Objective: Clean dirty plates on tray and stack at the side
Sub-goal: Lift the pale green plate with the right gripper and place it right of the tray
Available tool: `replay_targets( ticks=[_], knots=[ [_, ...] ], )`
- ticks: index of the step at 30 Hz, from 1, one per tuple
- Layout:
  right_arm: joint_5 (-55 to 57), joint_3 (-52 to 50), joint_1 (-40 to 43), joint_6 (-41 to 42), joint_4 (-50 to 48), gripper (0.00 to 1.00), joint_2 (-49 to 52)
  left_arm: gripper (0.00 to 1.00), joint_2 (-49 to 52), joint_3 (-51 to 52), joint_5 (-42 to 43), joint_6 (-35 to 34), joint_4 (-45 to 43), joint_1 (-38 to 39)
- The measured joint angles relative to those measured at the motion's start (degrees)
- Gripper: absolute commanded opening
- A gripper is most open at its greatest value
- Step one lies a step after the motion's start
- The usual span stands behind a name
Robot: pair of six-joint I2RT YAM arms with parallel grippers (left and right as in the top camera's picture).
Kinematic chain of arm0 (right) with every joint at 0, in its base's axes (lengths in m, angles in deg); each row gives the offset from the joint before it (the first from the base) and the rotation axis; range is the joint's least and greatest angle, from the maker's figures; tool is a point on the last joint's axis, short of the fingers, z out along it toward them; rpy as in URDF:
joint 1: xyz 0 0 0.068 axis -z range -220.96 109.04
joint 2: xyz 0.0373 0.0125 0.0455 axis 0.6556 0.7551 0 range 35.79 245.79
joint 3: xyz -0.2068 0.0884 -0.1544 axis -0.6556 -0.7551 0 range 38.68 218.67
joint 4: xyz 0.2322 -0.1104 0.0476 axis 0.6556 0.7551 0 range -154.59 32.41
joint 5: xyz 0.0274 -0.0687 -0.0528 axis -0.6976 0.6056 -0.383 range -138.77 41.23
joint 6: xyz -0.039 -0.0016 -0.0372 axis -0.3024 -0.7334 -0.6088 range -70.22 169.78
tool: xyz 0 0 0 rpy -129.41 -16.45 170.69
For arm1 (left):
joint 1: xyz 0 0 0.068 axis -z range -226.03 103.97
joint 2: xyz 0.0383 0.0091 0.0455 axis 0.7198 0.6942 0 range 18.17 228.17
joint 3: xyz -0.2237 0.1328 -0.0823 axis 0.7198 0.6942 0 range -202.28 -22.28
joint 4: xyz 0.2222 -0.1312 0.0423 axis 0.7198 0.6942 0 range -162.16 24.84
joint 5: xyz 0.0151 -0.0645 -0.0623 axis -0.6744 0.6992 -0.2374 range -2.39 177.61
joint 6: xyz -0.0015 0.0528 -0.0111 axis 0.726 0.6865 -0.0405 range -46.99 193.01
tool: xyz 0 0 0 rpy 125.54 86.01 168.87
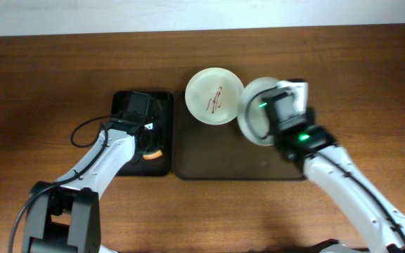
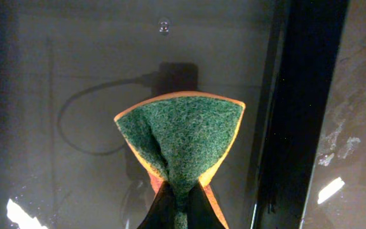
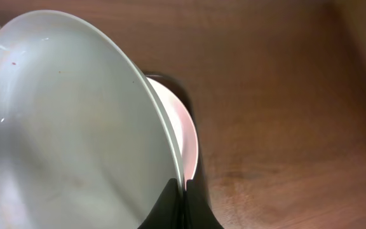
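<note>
Step in hand, as judged: lifting one plate off the tray to set it aside.

- The right gripper (image 3: 183,194) is pinching the held plate (image 3: 68,127) by its rim, fingers closed on the edge. The plate is hanging tilted, on edge, above the right end of the brown tray (image 1: 223,160).
- Directly under it, a white plate (image 3: 187,137) is lying flat on the tray. A third one, the smeared plate (image 1: 214,96), is sitting at the tray's far edge, showing thin red-brown streaks at centre.
- The left gripper (image 2: 180,207) is squeezing a sponge (image 2: 183,137), folding it into a wedge over the black tray (image 2: 43,70), well apart from the held plate.

Materials: the held plate is looking glossy, pale greenish-white, shallow and thin-rimmed. Its face is reading mostly clean, though the close, oblique wrist view is too poor to rule out faint residue. The sponge is showing a coarse green scouring face with an orange foam edge. The black tray is glistening, possibly wet. The tabletop (image 1: 371,84) is matt wood grain.

Next move, as judged: setting the plate down at the side calls for the left arm staying over the black tray and the right arm carrying the plate rightward to the tabletop, while gripping firmly enough that the swing is not levering the slick rim loose. Nothing is stacked at the side yet.
</note>
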Motion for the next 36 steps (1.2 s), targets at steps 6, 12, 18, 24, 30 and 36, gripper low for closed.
replay_targets(
  ticks=[6,12,18,24,30,36],
  knots=[
    [-18.9,0.1,22.9,4.1,2.7,0.04,-2.1,0.00,0.0,0.0,0.0,0.0,0.0,0.0],
    [-31.9,0.2,45.9,5.8,4.4,0.04,-0.5,0.00,0.0,0.1,0.0,0.0,0.0,0.0],
    [-36.9,0.3,56.0,6.0,3.9,0.04,8.0,0.00,0.0,0.1,0.1,0.0,0.0,0.0],
    [-40.9,0.3,57.7,5.9,0.1,0.08,14.5,0.00,0.0,0.1,0.1,0.0,0.0,0.0],
    [-46.0,0.3,57.7,5.7,-1.6,0.35,14.5,0.00,0.0,0.1,0.1,0.0,0.0,0.0],
    [-61.5,0.8,54.1,1.0,-1.7,0.41,14.5,0.00,0.0,0.1,0.1,0.0,0.0,0.0]
  ],
)
